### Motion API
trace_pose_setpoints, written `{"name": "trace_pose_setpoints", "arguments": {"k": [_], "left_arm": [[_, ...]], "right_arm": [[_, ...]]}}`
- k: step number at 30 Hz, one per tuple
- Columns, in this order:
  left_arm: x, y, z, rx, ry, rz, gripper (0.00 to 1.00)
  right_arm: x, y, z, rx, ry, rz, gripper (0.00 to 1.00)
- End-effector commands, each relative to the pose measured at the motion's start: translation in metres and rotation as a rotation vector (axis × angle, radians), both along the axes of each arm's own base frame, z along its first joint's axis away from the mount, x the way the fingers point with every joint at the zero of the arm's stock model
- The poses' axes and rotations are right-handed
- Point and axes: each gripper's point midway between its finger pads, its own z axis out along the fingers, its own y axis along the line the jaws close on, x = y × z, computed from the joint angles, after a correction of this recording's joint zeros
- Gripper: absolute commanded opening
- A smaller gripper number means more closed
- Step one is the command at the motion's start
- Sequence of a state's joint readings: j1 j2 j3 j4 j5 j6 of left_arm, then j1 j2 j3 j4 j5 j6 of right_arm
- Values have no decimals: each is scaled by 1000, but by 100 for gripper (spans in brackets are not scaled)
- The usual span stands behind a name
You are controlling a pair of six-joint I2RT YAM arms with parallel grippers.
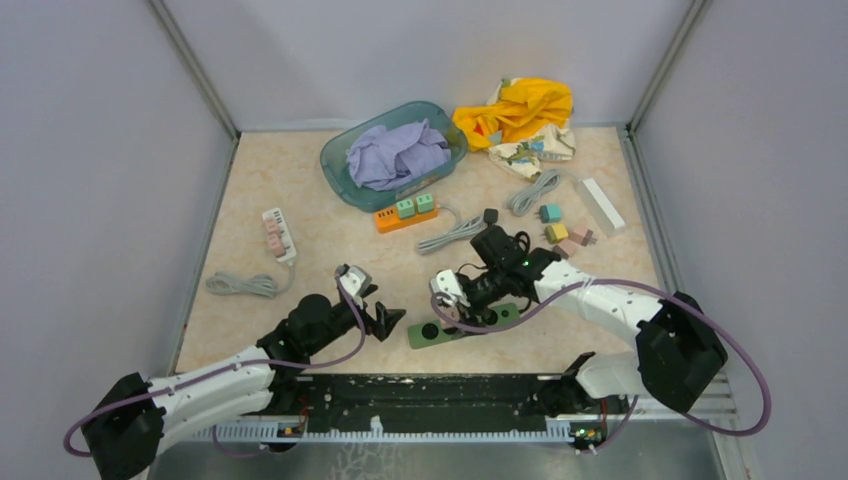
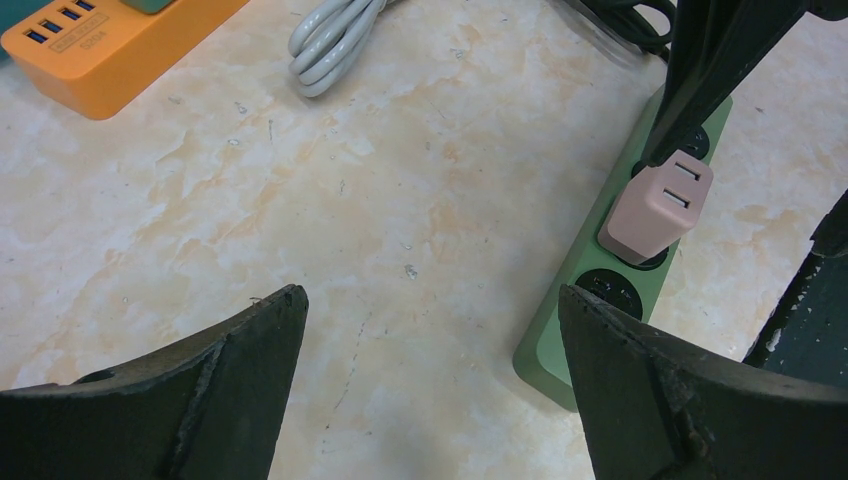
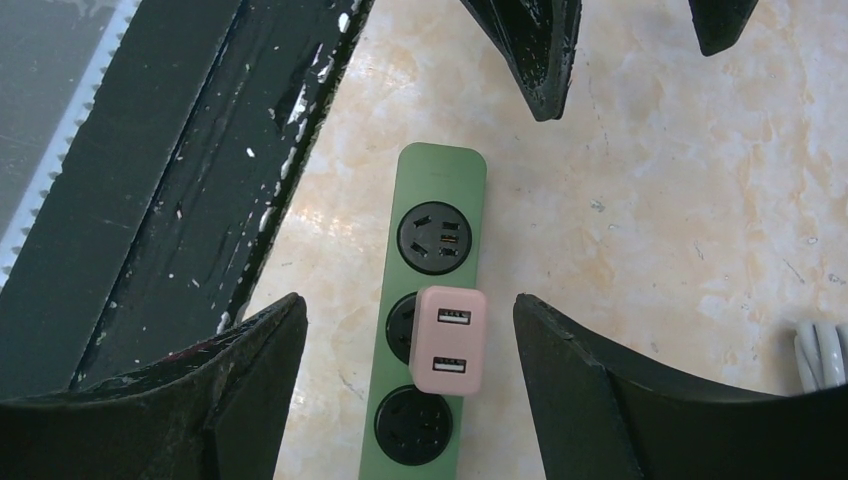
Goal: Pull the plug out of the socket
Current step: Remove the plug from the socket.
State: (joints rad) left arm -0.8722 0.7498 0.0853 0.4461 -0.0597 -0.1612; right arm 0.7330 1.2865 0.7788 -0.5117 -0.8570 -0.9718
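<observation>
**Desk:** What does the top view give you?

**Me:** The green strip (image 1: 416, 338) lies near the front edge, between my arms. My right gripper (image 1: 452, 300) hangs over it. My left gripper (image 1: 388, 320) sits just beside its left end.

**Desk:** Left wrist?

**Me:** My left fingers (image 2: 220, 390) are spread wide, with only bare table (image 2: 400, 200) between them. The pink plug (image 2: 655, 207) stands in the strip (image 2: 560, 330) off to the right.

**Desk:** Right wrist?

**Me:** My right fingers (image 3: 570, 380) are wide apart too, one on each side of the plug (image 3: 448, 340) and both clear of it. It sits in the middle of the strip's (image 3: 440, 170) three outlets, with its two USB ports facing up.
</observation>
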Motion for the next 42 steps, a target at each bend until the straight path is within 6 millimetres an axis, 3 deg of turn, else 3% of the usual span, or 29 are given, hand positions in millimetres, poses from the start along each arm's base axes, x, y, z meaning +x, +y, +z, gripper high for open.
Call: {"name": "trace_pose_setpoints", "arguments": {"k": [1,22,29,36,39,42], "left_arm": [[1,-1,6,-29,-16,0,100],[1,-2,3,-15,-11,-7,100],[-1,-3,2,-15,-11,-23,100],[-4,-6,3,-15,-17,-49,99],[-7,-9,4,-20,-26,-79,99],[-18,-18,8,-42,-60,-170,99]], "right_arm": [[0,8,2,11,-25,13,76],[-2,18,-9,-38,-50,5,76],[13,19,-21,-101,-84,-65,75],[23,15,-31,-182,-96,-97,57],[26,14,-31,-199,-97,-101,40],[26,15,-29,-203,-93,-107,16]]}}
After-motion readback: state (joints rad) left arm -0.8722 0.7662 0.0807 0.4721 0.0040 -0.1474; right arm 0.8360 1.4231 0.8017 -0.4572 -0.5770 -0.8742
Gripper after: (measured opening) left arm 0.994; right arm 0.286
